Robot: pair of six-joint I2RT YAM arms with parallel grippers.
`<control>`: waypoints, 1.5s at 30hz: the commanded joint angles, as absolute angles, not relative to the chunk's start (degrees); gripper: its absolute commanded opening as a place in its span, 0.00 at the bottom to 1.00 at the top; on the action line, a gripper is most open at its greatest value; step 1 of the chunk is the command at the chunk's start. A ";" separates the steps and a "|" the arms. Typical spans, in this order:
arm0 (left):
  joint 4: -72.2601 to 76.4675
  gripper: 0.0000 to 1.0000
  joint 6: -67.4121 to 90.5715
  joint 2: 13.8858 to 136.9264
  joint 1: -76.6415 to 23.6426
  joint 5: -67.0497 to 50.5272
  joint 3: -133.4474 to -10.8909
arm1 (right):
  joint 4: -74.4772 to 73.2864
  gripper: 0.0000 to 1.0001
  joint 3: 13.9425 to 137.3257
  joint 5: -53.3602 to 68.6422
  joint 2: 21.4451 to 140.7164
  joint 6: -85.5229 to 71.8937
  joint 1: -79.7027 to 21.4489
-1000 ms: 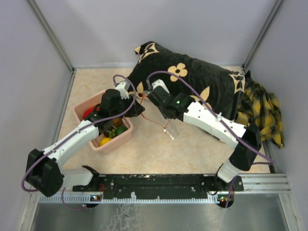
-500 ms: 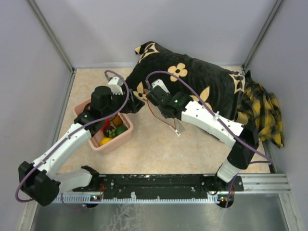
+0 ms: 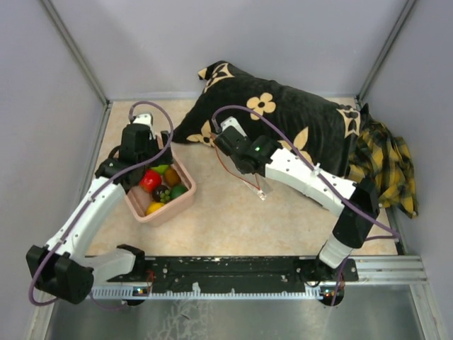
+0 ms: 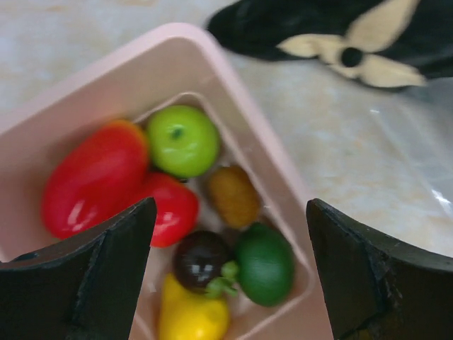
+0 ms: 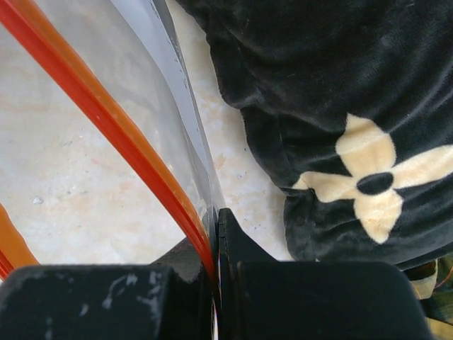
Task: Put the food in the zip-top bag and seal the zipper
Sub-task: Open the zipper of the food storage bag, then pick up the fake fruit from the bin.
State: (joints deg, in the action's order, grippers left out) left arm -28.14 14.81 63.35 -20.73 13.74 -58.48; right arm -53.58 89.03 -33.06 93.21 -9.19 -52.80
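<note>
We see a pale stone-patterned surface [image 3: 226, 227] with a big black cushion [image 3: 290, 124], printed with cream flowers, lying across its far side. A yellow plaid cloth [image 3: 388, 164] is bunched at the cushion's right end.

On the left stands a pink tub [image 3: 175, 210], its far corner near the cushion's tip. The zip-top bag [image 5: 138, 85], clear and limp, hangs in front of the cushion, between the tub and the right arm. Its lower end is near the surface. The zipper [image 5: 106, 117], a thin red-orange strip, runs along the bag's edge and down into our right hand [image 5: 214, 230]. That hand is clamped tight on the strip, its two fingers pressed together.

Our left hand [image 4: 230, 212] hovers above the tub with its fingers spread wide, nothing between them.

The food [image 3: 161, 185] all lies in the tub, none of it in the bag. We can see a long red piece [image 4: 92, 180], a light green apple [image 4: 182, 139], a smaller red one, a brownish one, a dark purple one, a dark green one and a yellow piece [image 4: 191, 317].
</note>
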 commanded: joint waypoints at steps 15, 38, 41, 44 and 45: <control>-47.00 0.98 4.25 83.10 -17.22 40.58 -70.47 | -48.44 0.00 88.62 -29.17 92.50 -4.50 -52.91; -42.89 0.91 5.04 97.53 -11.15 32.59 -69.01 | -49.23 0.00 87.35 -28.52 92.70 -4.86 -52.91; -42.83 0.83 5.14 96.66 -10.64 30.69 -68.97 | -49.26 0.00 87.14 -28.44 92.50 -4.82 -52.91; -43.38 0.72 5.47 94.81 -10.63 29.50 -69.31 | -48.98 0.00 86.79 -28.64 91.74 -4.77 -52.91; -43.74 0.68 5.83 93.89 -10.63 28.92 -69.60 | -48.96 0.00 86.70 -28.79 91.57 -4.82 -52.91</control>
